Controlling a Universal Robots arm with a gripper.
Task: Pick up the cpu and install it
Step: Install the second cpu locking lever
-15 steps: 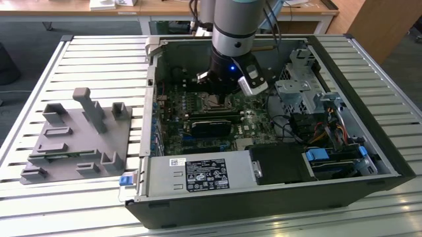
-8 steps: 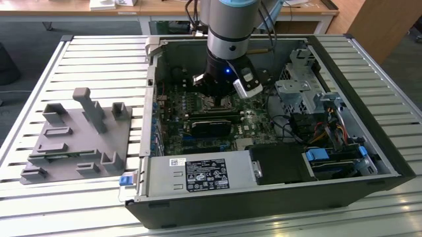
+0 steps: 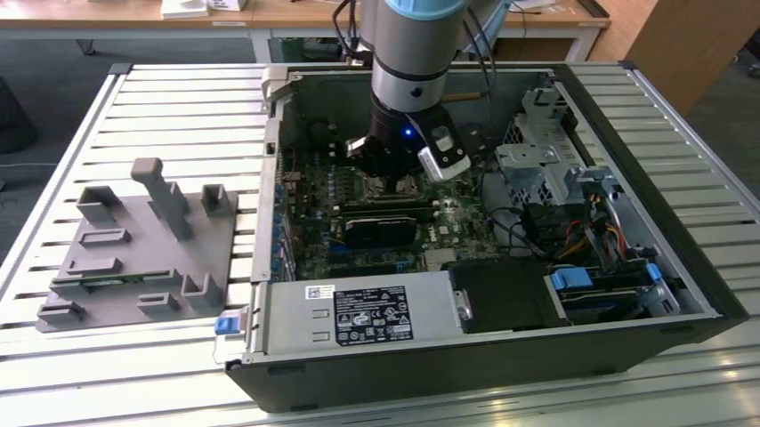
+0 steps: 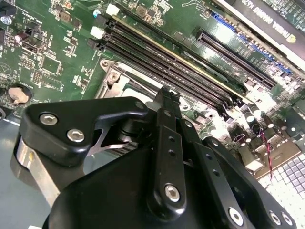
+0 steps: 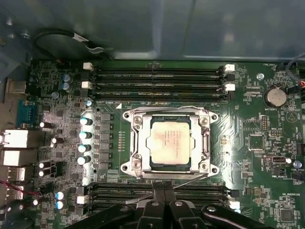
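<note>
Fingers [image 5: 164, 198] of my gripper [image 5: 164, 191] look pressed together, holding nothing, just beside the socket frame [image 5: 167, 143] on the motherboard [image 5: 248, 143]. I see the cpu [image 5: 170, 142] seated flat inside that frame.

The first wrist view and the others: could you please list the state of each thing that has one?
cpu: seated in its socket, inside the metal frame.
gripper: above the board, holding nothing, fingers together.
memory slots: one holds a memory stick, the others empty.
computer case: lying on its side, open.
</note>
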